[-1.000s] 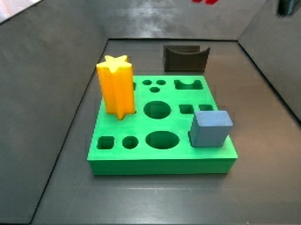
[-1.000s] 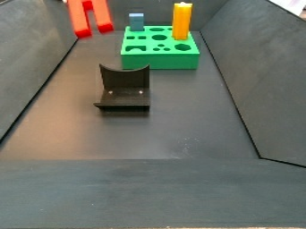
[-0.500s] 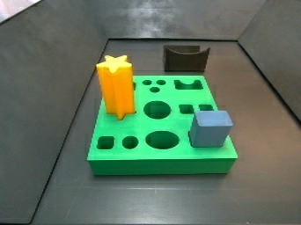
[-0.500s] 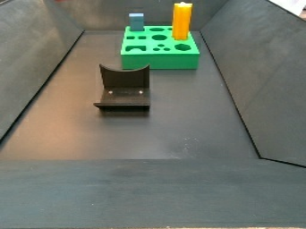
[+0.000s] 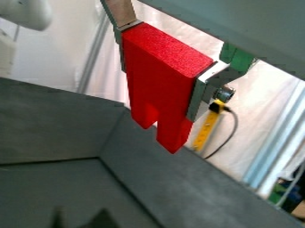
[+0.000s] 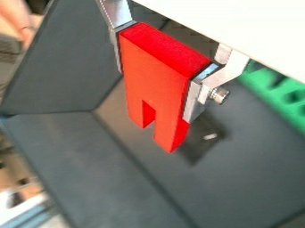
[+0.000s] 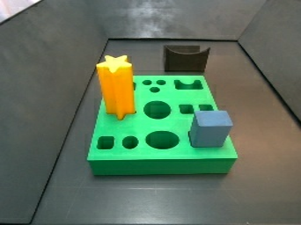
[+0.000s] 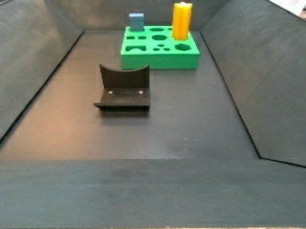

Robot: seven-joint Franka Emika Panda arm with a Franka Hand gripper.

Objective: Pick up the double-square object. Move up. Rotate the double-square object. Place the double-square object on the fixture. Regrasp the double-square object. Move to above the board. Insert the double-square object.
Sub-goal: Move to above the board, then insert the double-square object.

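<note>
Claw (image 5: 159,64) clamped on the red block (image 5: 161,85), silver fingers (image 5: 119,15) flat against its two sides, seen in both wrist views; out of frame in both side views, so high above the floor by judgement. Block hanging below the fingers with its stepped, notched end (image 6: 152,120) pointing down, clear of everything. Looks rigid and light, probably hard plastic; glossy faces likely slippery, so best gripped across the flat sides near the thick upper end, squarely, to stop it swivelling when turned. Farther out, the dark notched fixture (image 8: 122,88) alone on the floor, nearer than the green board (image 8: 158,59) in a side view, behind the board (image 7: 123,123) in a side view. On the board, a yellow star post (image 7: 115,86) upright at the left and a grey-blue cube (image 7: 210,128) near the right front corner, many holes open. No brand, label or readable writing anywhere.
</note>
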